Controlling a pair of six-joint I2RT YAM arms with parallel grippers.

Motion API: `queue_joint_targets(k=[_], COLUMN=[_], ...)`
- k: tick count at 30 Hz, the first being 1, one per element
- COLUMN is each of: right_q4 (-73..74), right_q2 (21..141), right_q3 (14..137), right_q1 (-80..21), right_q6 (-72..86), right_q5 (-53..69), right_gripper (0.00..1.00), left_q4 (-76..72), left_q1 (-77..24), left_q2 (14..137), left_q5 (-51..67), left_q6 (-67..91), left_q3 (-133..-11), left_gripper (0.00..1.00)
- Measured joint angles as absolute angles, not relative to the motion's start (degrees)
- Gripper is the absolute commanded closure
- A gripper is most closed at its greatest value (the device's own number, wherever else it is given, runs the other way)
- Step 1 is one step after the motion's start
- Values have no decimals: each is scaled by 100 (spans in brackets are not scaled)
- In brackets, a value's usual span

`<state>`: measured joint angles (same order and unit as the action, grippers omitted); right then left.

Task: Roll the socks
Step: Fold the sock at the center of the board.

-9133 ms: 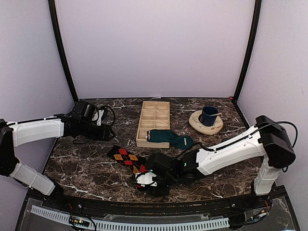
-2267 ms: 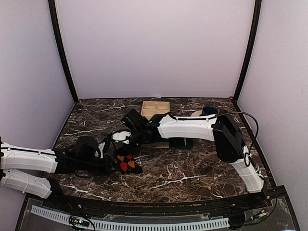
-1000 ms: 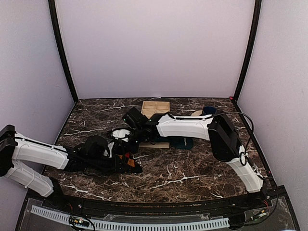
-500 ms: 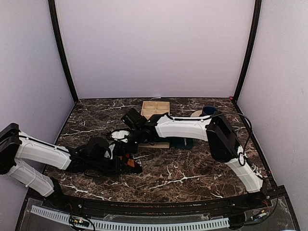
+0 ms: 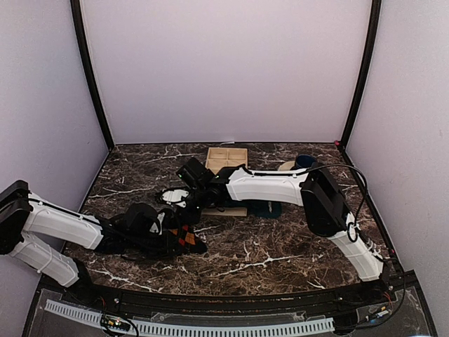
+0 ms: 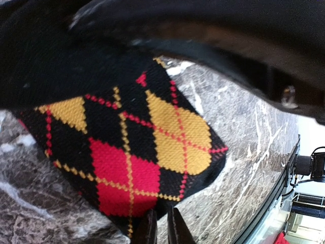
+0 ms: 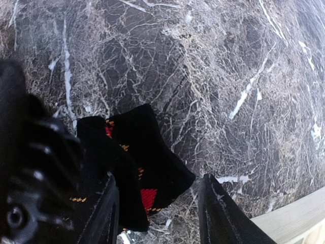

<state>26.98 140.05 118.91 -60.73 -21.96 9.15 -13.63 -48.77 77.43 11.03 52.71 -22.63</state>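
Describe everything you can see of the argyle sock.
The argyle sock is soft knit, black with red and orange-yellow diamonds crossed by thin stitched lines. It lies bunched short on the marble tabletop, front left. The left tool appears to pinch one edge, fingertips nearly together. The right tool hangs open over its mostly black end, fingers either side, not gripping.

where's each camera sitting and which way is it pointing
top external: above, behind the bases, looking down on the marble table; left arm and right arm show
left wrist: close on the argyle sock; own fingertips at bottom
right wrist: looks down at the table; own fingers at bottom
shared: both wrist views see that sock
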Motion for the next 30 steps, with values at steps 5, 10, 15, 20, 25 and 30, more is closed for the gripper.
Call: queue_joint_targets(k=[5, 10, 15, 20, 25, 30], right_q4=[2670, 2565, 2497, 2484, 2408, 2340], right_q2=[14003, 14003, 14003, 14003, 14003, 14003], right_q3=[11891, 11891, 11902, 12062, 12140, 12140], right_q1=[-6029, -5983, -5937, -5922, -5918, -5900], right_q6=[-2196, -2169, -2134, -2095, -2073, -2045], right_q5=[873, 840, 760, 685, 569, 421], right_gripper=[47, 46, 46, 44, 44, 43], left_q4=[-1365, -1365, -1365, -1363, -1310, -1243], left_q1=[-4877, -4877, -4877, -4877, -4877, -4877], left_q2=[7734, 7710, 7673, 7559, 7411, 7242], left_q5=[1090, 1087, 1090, 1098, 1107, 1107], left_q6=[5301, 5315, 5319, 5325, 5336, 5334], left_q3=[-2189, -2167, -2154, -2056, -2018, -2018], left_gripper=[88, 89, 90, 91, 91, 91])
